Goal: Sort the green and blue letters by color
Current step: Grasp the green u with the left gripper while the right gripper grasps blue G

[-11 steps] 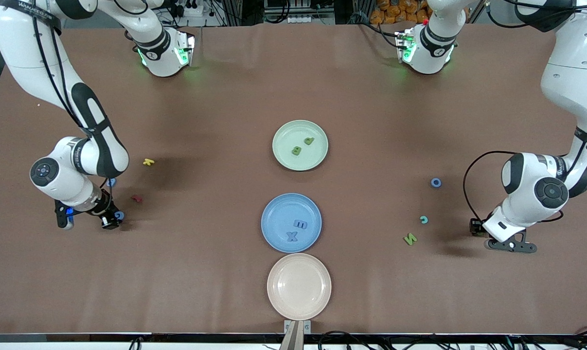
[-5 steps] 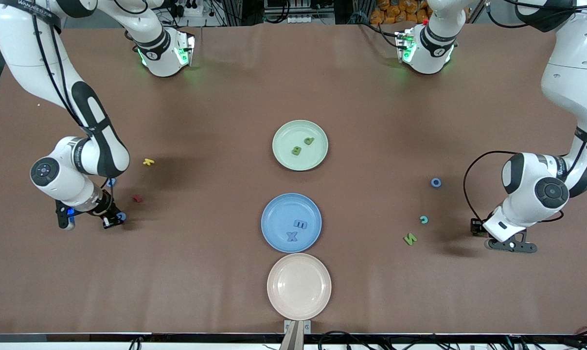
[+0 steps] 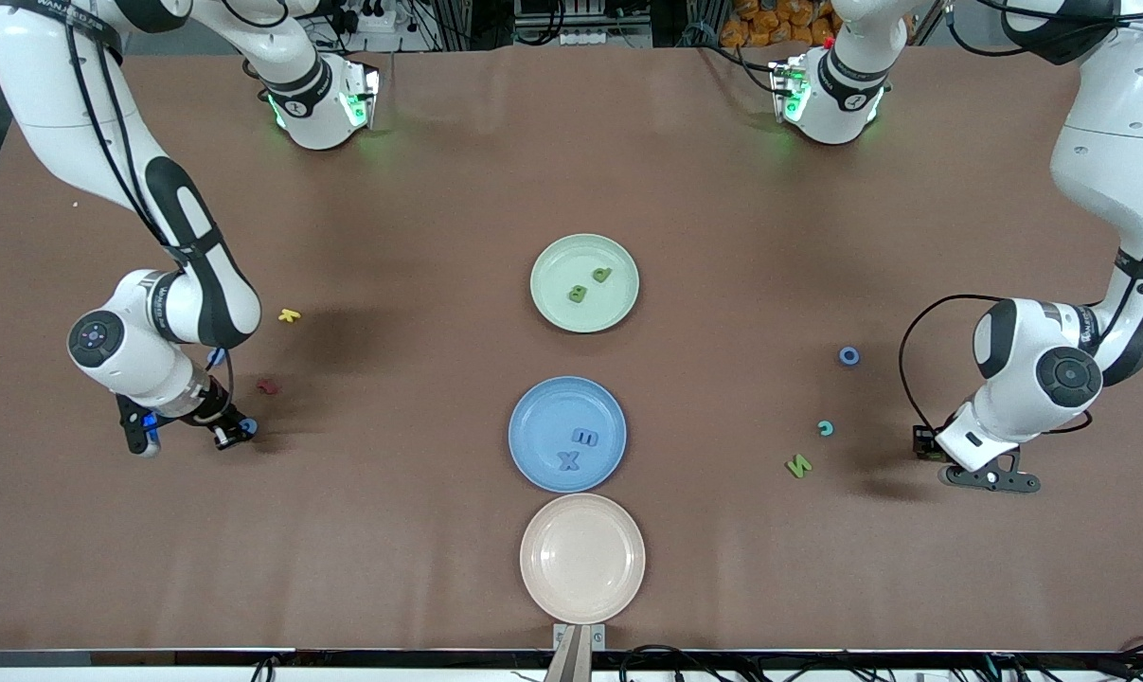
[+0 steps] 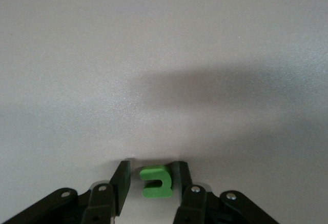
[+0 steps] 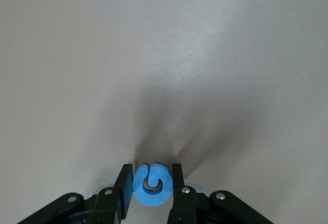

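In the right wrist view a blue letter G lies on the table, and my right gripper is shut on it with both fingers against its sides. In the front view that gripper is down at the table at the right arm's end. A green letter u lies between the jaws of my left gripper, which is open: one finger touches it and the other stands a little off. From the front, the left gripper hides that letter. A green N and a blue ring letter lie loose nearby.
The green plate holds two green letters and the blue plate two blue ones. A pink plate is nearest the front camera. A teal letter, a yellow letter and a dark red letter lie loose.
My right gripper has shifted slightly toward the table's middle and its jaws have narrowed onto the blue G. The left gripper has barely moved.
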You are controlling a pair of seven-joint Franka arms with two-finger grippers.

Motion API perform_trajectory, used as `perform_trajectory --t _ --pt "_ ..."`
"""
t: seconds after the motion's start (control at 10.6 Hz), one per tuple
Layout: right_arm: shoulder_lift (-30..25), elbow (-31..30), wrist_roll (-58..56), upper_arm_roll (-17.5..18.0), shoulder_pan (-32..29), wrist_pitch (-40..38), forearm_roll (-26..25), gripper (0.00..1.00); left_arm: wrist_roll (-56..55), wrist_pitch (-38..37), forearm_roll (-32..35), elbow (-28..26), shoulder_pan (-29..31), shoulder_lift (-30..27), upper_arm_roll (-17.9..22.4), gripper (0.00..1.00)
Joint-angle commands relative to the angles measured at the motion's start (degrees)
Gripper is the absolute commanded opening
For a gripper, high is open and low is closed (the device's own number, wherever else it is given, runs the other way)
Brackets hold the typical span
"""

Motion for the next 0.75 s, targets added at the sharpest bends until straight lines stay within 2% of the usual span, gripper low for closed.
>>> perform_trajectory --t 0.0,0.19,0.47,0.66 --pt "0.0 3.5 -3.0 2.2 -0.4 -3.6 0.6 0.01 0.4 0.5 1.3 0.7 0.1 0.7 -0.1 0.36" --pt "-0.1 4.8 -3.2 3.2 0.9 -3.6 0.6 0.01 0.8 0.4 1.3 0.8 0.1 0.7 -0.1 0.00" --pt "0.2 8.7 -3.5 5.2 5.6 -3.5 0.7 0.01 0.6 0.4 1.3 0.8 -0.2 0.2 -0.2 0.00" --pt "1.1 11.5 -4.0 5.9 10.4 -3.4 0.6 0.00 0.4 -2.2 0.8 0.7 -0.2 -1.2 -2.7 0.00"
